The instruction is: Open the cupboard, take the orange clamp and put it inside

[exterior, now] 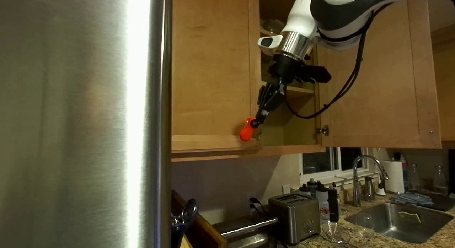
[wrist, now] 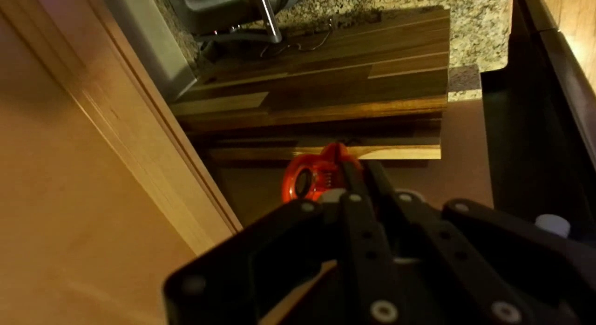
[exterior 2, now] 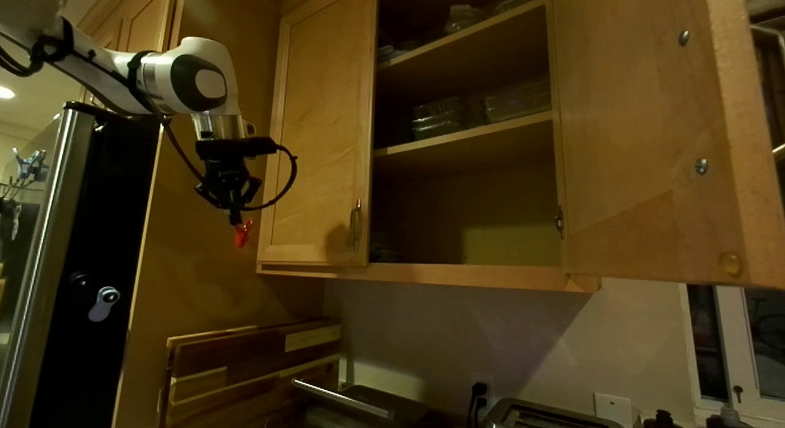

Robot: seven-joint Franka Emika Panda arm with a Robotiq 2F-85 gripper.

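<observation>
1. Before the brown wooden cupboard [exterior: 291, 150], in an exterior view, a black gripper [exterior: 260, 119] pinches a small orange clamp [exterior: 246, 130] at its very tips. The clamp's rounded end slants downward beyond them, free of the grip, which probably makes it easier to set down. Behind it is a closed door [exterior: 209, 70]; an open door [exterior: 376, 81] stands swung aside, presumably to give the clamp a way in.

2. Outside the cupboard, in an exterior view, the clamp [exterior 2: 243, 233] hangs just under the gripper, not yet inside. A lower shelf [exterior 2: 463, 133] carries clear containers [exterior 2: 440, 116], apparently stacked to save room; the level beneath looks like the easiest place for the clamp.

3. Seen from the wrist, two fingers [wrist: 378, 179] lie close together, so the part between them is likely thin; exactly which part is hidden. The clamp touches their tips and juts toward the picture's left, seemingly apart from the closed door. Wooden boards [wrist: 326, 78] stand below, on edge, perhaps to save space.
</observation>
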